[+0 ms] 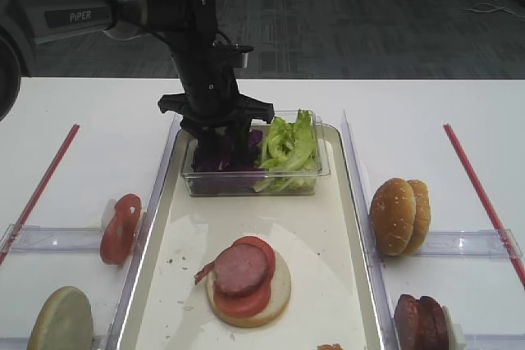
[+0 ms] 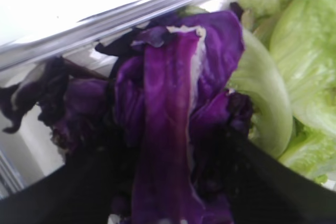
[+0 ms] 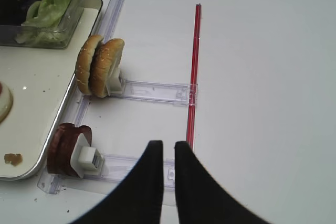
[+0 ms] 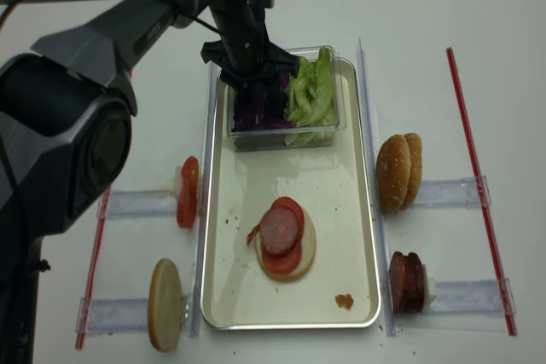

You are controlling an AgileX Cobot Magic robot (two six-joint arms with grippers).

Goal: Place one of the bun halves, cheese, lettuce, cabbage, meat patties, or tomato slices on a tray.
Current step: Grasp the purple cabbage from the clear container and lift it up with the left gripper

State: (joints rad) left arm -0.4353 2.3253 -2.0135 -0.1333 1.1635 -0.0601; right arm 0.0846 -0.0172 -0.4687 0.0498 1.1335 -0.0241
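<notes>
My left gripper point(image 1: 220, 133) reaches down into a clear tub point(image 1: 246, 184) at the far end of the tray point(image 1: 328, 227). Its jaws stand apart around the purple cabbage point(image 2: 168, 103), with a long shred between them. Lettuce point(image 1: 289, 147) fills the tub's right half. On the tray lies a bun half point(image 1: 246, 305) topped with tomato and a meat patty point(image 1: 242, 268). My right gripper point(image 3: 168, 145) hovers over the table right of the tray, shut and empty. Near it stand bun halves point(image 3: 100, 66) and meat patties point(image 3: 65, 148). No cheese is in view.
Clear plastic racks flank the tray: tomato slices point(image 1: 120, 227) and one bun half point(image 1: 61, 321) on the left, buns and patties on the right. Red strips point(image 1: 480, 186) point(image 1: 41, 186) lie near both table sides. A small orange crumb point(image 4: 344, 301) sits on the tray's near end.
</notes>
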